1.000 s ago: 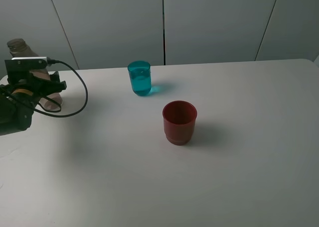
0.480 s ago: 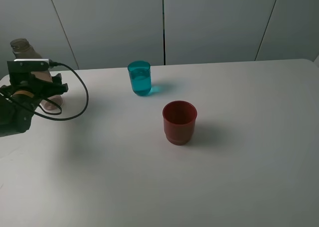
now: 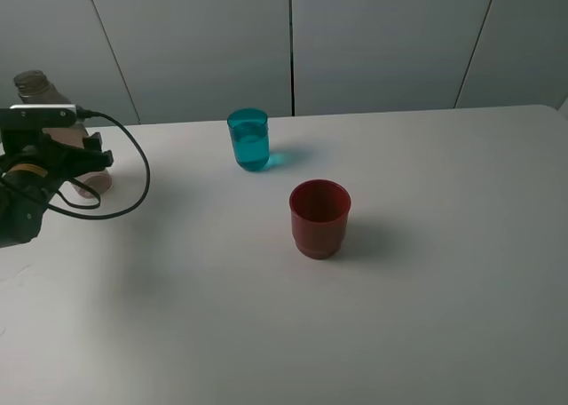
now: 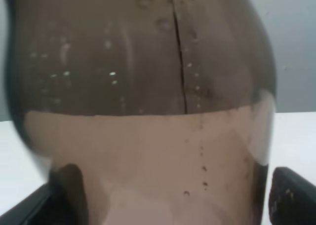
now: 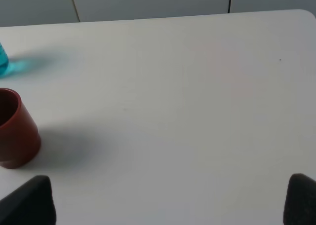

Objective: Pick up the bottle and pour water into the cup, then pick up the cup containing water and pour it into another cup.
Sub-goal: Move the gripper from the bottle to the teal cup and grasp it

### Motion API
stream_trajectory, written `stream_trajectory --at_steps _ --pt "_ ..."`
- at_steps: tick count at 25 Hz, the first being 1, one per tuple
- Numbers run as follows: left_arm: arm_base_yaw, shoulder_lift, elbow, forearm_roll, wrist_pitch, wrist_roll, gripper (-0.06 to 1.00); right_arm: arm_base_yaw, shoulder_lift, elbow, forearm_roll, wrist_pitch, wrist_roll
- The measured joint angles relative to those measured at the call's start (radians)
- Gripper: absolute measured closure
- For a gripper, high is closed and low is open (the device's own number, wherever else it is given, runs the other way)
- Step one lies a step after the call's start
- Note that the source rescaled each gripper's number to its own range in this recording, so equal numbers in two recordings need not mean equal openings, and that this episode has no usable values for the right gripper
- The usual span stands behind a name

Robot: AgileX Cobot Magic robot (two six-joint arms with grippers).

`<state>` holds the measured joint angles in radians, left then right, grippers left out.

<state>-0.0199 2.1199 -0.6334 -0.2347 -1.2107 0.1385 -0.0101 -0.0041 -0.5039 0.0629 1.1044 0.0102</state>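
White worktop (image 3: 426, 289); bottle (image 4: 143, 111) sits far left between left gripper (image 3: 89, 161) jaws, can't tell if gripped; it's slid left since before; right gripper (image 5: 165, 200) jaws wide; teal cup (image 3: 248, 140), red cup (image 3: 319, 218) unmoved.

Black left gripper (image 3: 84, 159), silver plate (image 3: 37, 114), looping black cable (image 3: 147, 172).

We find no text, label, brand, number or sign that can be read in any of the views. The wall of the bottle (image 4: 148, 87) carries no print, and the teal cup (image 3: 248, 138) and the dark red cup (image 3: 319, 217) are plain as well.
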Motion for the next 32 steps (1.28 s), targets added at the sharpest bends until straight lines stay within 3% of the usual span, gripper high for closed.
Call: stream_trajectory --at_steps 22,32 --pt "-0.009 -0.317 0.319 -0.033 -0.002 0.000 -0.06 0.000 0.000 0.000 0.000 0.000 0.000" --pt "-0.153 -0.395 0.390 -0.035 -0.004 0.000 -0.06 0.000 0.000 0.000 0.000 0.000 0.000"
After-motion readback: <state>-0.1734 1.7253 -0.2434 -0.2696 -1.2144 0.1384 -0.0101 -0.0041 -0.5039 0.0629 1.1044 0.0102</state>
